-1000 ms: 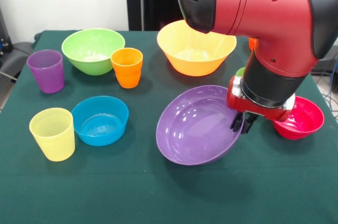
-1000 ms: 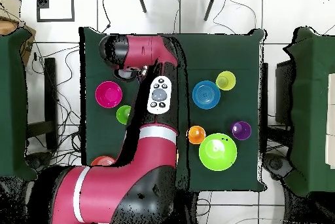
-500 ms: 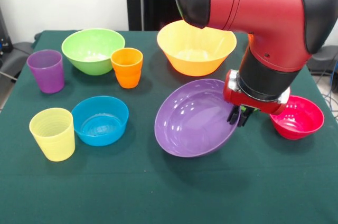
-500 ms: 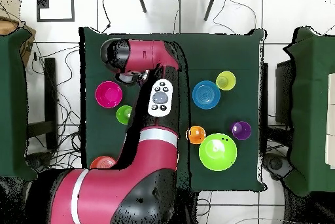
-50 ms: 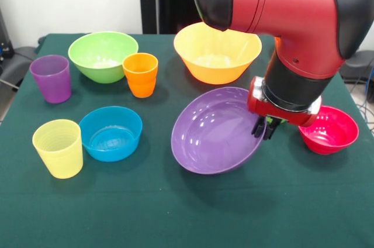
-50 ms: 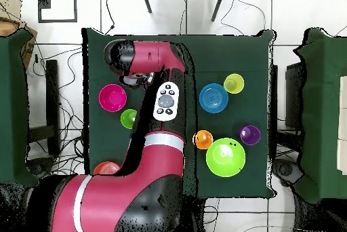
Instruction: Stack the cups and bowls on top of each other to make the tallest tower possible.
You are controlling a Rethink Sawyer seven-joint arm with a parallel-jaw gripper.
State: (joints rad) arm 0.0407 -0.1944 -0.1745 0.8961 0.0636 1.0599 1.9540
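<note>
My gripper is shut on the right rim of the wide purple bowl, which hangs tilted with its mouth facing the front left. Just behind it stands the large orange-yellow bowl. On the left are the light green bowl, orange cup, purple cup, blue bowl and pale yellow cup. The pink-red bowl sits at the right. From overhead the arm hides the gripper and both big bowls; a green cup and an orange-red bowl show beside it.
All pieces but the held purple bowl stand on the dark green tablecloth; nothing is stacked. Open cloth lies along the front edge. The arm's thick red body hangs over the right half of the table. Neighbouring green tables flank this one.
Over the last second the gripper carried the purple bowl slightly toward the orange-yellow bowl, tilting it more. Over the last half second nothing moved.
</note>
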